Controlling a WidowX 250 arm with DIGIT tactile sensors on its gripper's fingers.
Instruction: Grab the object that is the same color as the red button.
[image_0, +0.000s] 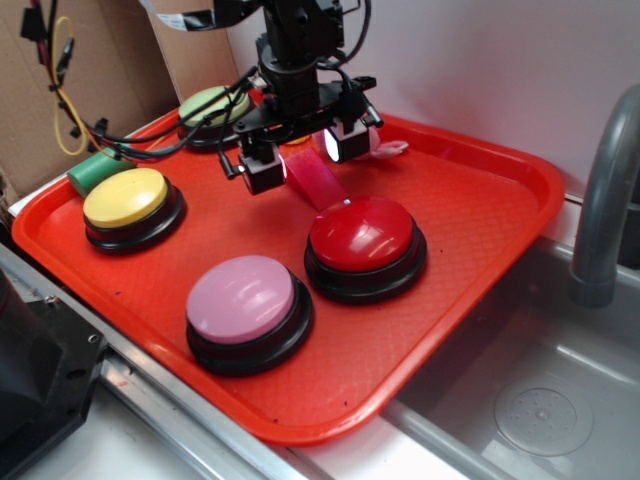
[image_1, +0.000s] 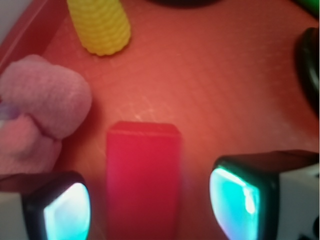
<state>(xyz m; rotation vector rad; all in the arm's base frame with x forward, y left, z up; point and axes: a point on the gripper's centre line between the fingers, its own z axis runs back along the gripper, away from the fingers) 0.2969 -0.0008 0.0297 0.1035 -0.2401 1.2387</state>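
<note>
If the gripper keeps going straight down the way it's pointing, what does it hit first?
Most likely the red wedge block. The open gripper points down at the tray with the block lying between its fingers. How far above it the gripper is cannot be judged.

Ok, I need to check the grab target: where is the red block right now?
In the exterior view the red block lies on the tray just behind the red button, between the open gripper's fingers.
</note>
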